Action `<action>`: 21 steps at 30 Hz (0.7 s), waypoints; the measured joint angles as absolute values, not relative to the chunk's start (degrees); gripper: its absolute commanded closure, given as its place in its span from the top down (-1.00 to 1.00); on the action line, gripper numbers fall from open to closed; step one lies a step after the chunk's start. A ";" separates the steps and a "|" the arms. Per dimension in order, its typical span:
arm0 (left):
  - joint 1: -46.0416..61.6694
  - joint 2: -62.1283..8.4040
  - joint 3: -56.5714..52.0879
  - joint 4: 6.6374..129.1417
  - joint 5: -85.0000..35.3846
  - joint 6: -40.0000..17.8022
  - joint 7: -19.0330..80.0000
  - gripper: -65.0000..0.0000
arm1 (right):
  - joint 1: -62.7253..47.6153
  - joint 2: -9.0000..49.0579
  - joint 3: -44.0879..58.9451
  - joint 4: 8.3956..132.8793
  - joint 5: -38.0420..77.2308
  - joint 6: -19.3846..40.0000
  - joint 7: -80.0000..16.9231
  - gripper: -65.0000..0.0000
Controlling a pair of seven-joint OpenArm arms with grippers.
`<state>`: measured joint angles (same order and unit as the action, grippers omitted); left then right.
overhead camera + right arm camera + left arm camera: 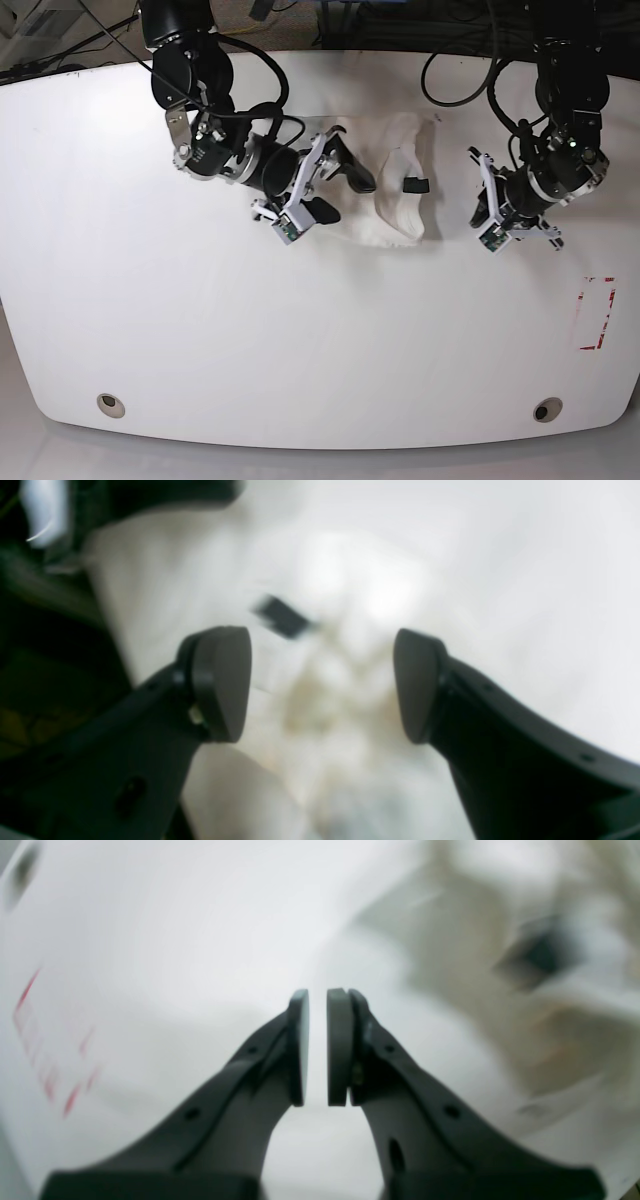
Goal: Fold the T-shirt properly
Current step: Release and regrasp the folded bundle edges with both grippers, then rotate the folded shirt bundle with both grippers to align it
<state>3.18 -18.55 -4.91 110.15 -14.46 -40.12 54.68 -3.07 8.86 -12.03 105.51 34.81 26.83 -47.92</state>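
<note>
The T-shirt (398, 205) lies as a crumpled white heap at the middle back of the table, with a small black tag (414, 185) on top. Its print does not show. My right gripper (335, 188) stands open at the heap's left edge; in the right wrist view its fingers (220, 680) straddle blurred white T-shirt cloth (325, 715) and the black tag (282, 617). My left gripper (483, 208) hovers right of the heap, apart from it. In the left wrist view the left gripper (318, 997) is shut with nothing between its pads, and the T-shirt (465, 930) blurs at upper right.
The white table (200, 320) carries a red rectangle mark (597, 313) at the right and two round holes (111, 404) (545, 409) near the front edge. Cables run along the back edge behind both arms.
</note>
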 measured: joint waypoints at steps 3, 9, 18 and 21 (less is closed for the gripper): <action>2.11 -18.46 0.25 110.13 -14.26 -40.12 54.70 -0.85 | -3.97 10.37 -8.62 105.56 34.76 27.03 -47.68 0.28; 1.10 -12.75 8.99 110.15 -12.86 -40.14 54.74 -0.85 | -3.60 12.82 -3.29 101.12 34.76 27.03 -47.07 -0.05; 2.92 -6.98 15.35 109.65 -6.44 -40.14 54.57 -0.86 | 0.40 13.50 -2.98 85.12 34.70 27.03 -43.62 -0.30; 3.62 -7.44 15.09 107.83 -5.85 -40.12 54.76 -0.86 | 0.54 14.63 -2.96 81.93 34.94 27.16 -40.25 -0.29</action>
